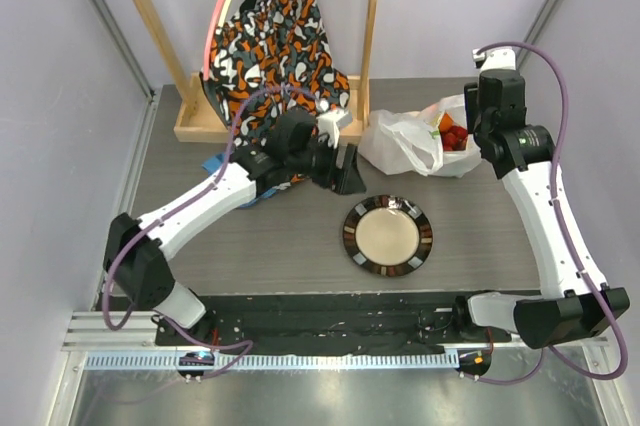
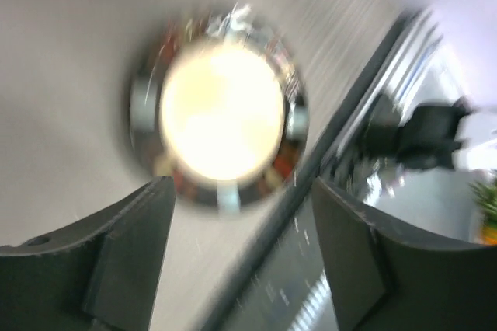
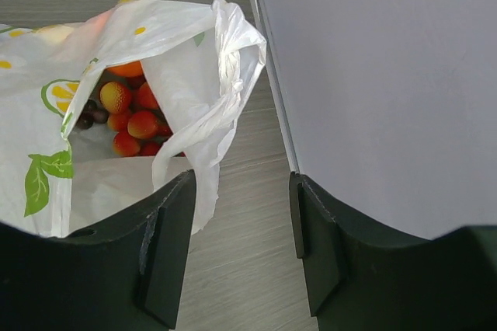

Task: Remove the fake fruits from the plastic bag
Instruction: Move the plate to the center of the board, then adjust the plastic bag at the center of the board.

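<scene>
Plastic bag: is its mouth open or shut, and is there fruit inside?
Open, with fruit inside. In the right wrist view the plastic bag gapes at the mouth, showing red strawberries, an orange and dark grapes within.

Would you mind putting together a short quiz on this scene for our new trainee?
1. True or false: a fruit lies on the plate.
2. Where are the strawberries? A in the bag; B on the plate; C beside the plate.
3. Fill in: the right hand has its fingers ___, with nothing between them.
Key: 1 false; 2 A; 3 open.
</scene>
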You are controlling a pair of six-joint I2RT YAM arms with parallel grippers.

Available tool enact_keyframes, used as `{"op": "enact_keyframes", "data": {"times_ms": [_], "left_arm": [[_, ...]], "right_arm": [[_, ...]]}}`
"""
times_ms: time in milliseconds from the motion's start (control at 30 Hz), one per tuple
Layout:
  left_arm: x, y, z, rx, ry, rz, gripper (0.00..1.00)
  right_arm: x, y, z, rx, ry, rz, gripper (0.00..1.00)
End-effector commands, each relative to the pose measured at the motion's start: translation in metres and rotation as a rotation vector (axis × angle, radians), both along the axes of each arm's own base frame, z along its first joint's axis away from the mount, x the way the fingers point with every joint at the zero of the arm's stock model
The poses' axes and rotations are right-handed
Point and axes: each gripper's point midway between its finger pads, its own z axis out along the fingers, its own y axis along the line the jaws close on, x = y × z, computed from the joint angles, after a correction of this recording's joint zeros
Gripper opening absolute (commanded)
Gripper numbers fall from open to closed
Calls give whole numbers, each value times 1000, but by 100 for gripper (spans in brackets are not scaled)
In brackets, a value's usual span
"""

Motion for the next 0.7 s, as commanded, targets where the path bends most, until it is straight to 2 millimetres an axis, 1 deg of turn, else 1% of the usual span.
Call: {"op": "enact_keyframes", "data": {"times_ms": [0, 33, 67, 100, 133, 167, 233, 267, 300, 333, 367, 400, 433, 467, 500, 533, 567, 600, 633, 667], "left_arm": [[24, -29, 84, -101, -461, -144, 82], [33, -43, 88, -97, -502, -151, 84], [36, -55, 96, -109, -545, -162, 85], [41, -65, 98, -113, -569, -170, 84], [45, -77, 123, -157, -614, -177, 85], [45, -94, 111, -152, -600, -205, 84], [47, -110, 117, -159, -631, -218, 84], [47, -119, 125, -171, -654, -224, 84], [48, -130, 113, -154, -648, -224, 84], [48, -137, 110, -157, -643, -227, 84], [51, -143, 115, -173, -653, -220, 84], [55, -151, 102, -159, -637, -218, 84], [54, -157, 97, -148, -633, -209, 84], [55, -160, 93, -146, -623, -208, 84], [54, -165, 93, -154, -619, -209, 84], [52, -172, 86, -156, -607, -221, 84], [51, -177, 84, -167, -598, -221, 84], [50, -181, 86, -180, -597, -223, 84], [47, -189, 79, -181, -587, -232, 84], [43, -194, 78, -188, -582, -241, 84]], "right_arm": [[3, -5, -5, 26, -26, -41, 58], [5, -6, -11, 24, -9, -44, 58], [7, -7, -13, 23, -5, -46, 58], [10, -8, -15, 23, 2, -47, 58], [15, -7, -20, 25, 18, -44, 58], [19, -7, -19, 28, 18, -40, 58], [25, -7, -21, 35, 25, -36, 58], [31, -8, -25, 34, 39, -38, 57], [34, -9, -26, 39, 42, -40, 56], [36, -17, -28, 42, 46, -63, 55], [41, -21, -30, 47, 49, -77, 54], [42, -24, -31, 61, 48, -94, 54], [42, -28, -32, 76, 50, -103, 53], [42, -36, -30, 91, 43, -123, 53], [40, -38, -32, 102, 56, -125, 53], [40, -36, -34, 125, 57, -119, 53], [38, -36, -35, 133, 60, -118, 53], [35, -34, -35, 144, 58, -108, 53], [33, -31, -36, 161, 56, -102, 54], [32, -26, -40, 180, 66, -80, 54]]}}
